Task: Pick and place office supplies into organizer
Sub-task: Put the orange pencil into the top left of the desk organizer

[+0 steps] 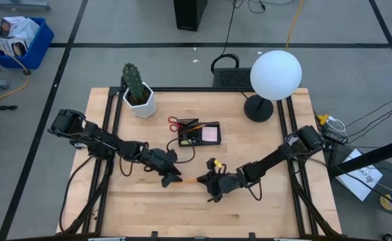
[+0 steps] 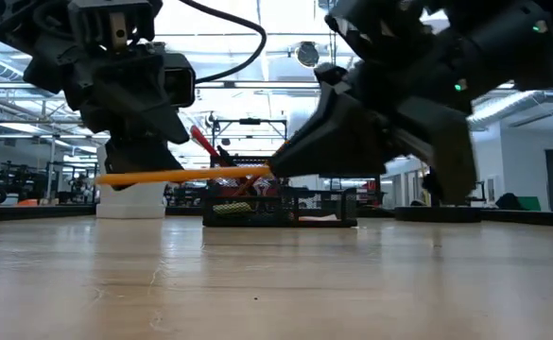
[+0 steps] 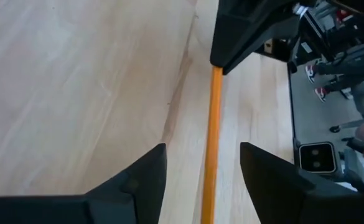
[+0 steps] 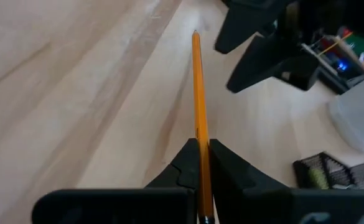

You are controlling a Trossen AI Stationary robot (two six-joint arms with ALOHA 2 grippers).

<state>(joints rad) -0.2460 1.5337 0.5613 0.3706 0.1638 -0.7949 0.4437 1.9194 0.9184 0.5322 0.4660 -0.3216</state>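
Right gripper (image 4: 201, 163): fingers closed tight on one end of a long orange wooden pencil (image 4: 198, 87), which sticks straight out ahead of the fingertips. In the low view the pencil (image 2: 181, 175) is level and clear of the bench, well above the wood.

Left gripper (image 3: 203, 168): jaws spread wide, one finger on each side of the pencil's free end (image 3: 211, 137), neither finger touching it as far as the wrist view shows. It holds nothing. The two grippers face each other over the middle of the bench, toward its front edge, left gripper (image 1: 169, 175) and right gripper (image 1: 211, 181) just apart with the pencil (image 1: 189, 180) bridging the gap.

Judgement: this looks like a handover in mid-air, with only the right arm carrying the pencil at present.

Low black divided desk organizer (image 1: 199, 134): sits at bench centre, behind both grippers. Already in or on it: red-handled scissors (image 1: 175, 123) sticking out at its left end, a pink sticky-note pad (image 1: 211, 134) in the right compartment, and some dark and yellowish items that are too small to name.

Status: most supplies appear stowed. Left to do: this pencil is not yet in the organizer. No other loose supplies are visible on the light wooden bench (image 1: 142, 207).
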